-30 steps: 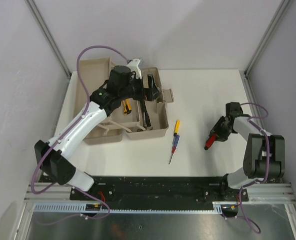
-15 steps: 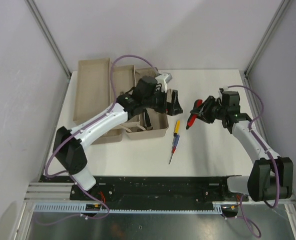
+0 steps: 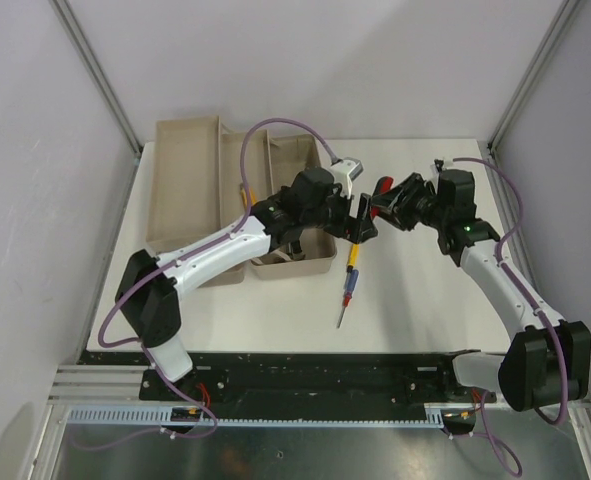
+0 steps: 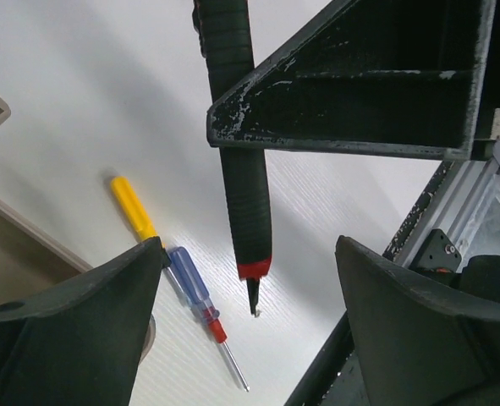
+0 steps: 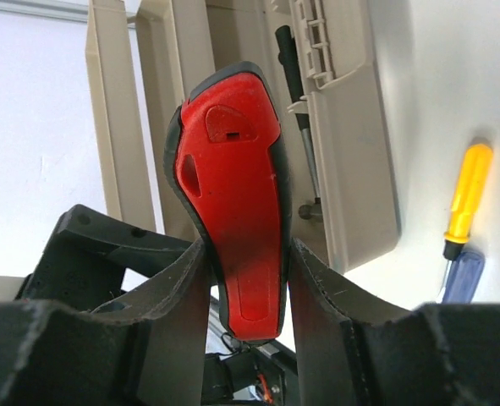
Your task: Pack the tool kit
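The beige toolbox point(image 3: 187, 180) stands open at the back left with its trays folded out. My right gripper point(image 3: 395, 205) is shut on the red-handled tool point(image 3: 380, 188) and holds it in the air just right of the box; the right wrist view shows the red handle point(image 5: 233, 194) clamped between the fingers point(image 5: 173, 296). My left gripper point(image 3: 363, 223) is open and empty, right beside that tool, whose black shaft point(image 4: 243, 186) hangs between the open jaws. A yellow screwdriver point(image 3: 348, 280) and a blue-red one lie on the table below both grippers, and also show in the left wrist view point(image 4: 169, 262).
A black-handled tool point(image 5: 293, 93) lies inside the box's right compartment point(image 5: 355, 186). The left arm point(image 3: 225, 250) crosses over the box's front. Grey walls and frame posts point(image 3: 100, 80) close in the white table point(image 3: 415, 300).
The right gripper has lifted the red-handled tool off the table at the right and carried it left toward the box. The left arm has swung right, from above the box, to meet it.
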Motion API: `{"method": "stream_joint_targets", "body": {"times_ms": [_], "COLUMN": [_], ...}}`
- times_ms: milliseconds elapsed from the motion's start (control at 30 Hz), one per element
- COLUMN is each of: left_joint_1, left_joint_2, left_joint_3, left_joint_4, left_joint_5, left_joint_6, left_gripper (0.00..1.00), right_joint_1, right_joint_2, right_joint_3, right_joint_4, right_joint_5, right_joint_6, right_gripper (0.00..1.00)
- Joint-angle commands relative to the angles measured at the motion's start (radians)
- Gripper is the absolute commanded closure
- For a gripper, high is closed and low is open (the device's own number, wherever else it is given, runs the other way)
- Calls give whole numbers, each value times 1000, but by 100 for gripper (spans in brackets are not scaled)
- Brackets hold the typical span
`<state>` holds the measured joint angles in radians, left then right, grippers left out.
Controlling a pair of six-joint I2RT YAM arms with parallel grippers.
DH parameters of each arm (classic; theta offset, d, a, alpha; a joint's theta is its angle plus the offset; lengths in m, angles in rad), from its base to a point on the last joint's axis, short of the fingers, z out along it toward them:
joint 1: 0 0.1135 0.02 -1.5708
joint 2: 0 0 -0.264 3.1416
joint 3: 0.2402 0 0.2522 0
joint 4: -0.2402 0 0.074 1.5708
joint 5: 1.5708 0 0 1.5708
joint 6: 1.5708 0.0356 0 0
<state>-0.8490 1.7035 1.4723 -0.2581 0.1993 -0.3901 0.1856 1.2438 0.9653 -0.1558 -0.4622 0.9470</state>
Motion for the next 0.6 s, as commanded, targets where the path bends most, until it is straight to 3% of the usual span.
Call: {"method": "stream_joint_targets", "body": {"times_ms": [0, 200, 333, 400, 433, 567], "left_joint_1": [2, 2, 1, 2, 3, 6], "left_joint_2": [-30, -29, -30, -34, -39, -79], "left_joint_3": [-9, -16, -8, -6, -9, -35], "left_joint_4": [81, 92, 94, 93, 93, 92], "left_joint_5": [3, -5, -20, -38, -51, -125], "left_joint_6": [36, 44, 53, 58, 61, 68], "left_gripper": [17, 42, 73, 91, 96, 100], "right_joint_1": [24, 37, 42, 42, 42, 35], "right_joint_2": [-16, -1, 9, 16, 18, 3], "right_joint_3": [58, 70, 73, 73, 72, 73], "right_joint_4": [66, 78, 73, 73, 70, 46], "right_joint_5": [-16, -34, -42, -55, -58, -35], "right_joint_6": [57, 73, 59, 35, 17, -38], "right_gripper": [86, 86, 82, 72, 63, 32]}}
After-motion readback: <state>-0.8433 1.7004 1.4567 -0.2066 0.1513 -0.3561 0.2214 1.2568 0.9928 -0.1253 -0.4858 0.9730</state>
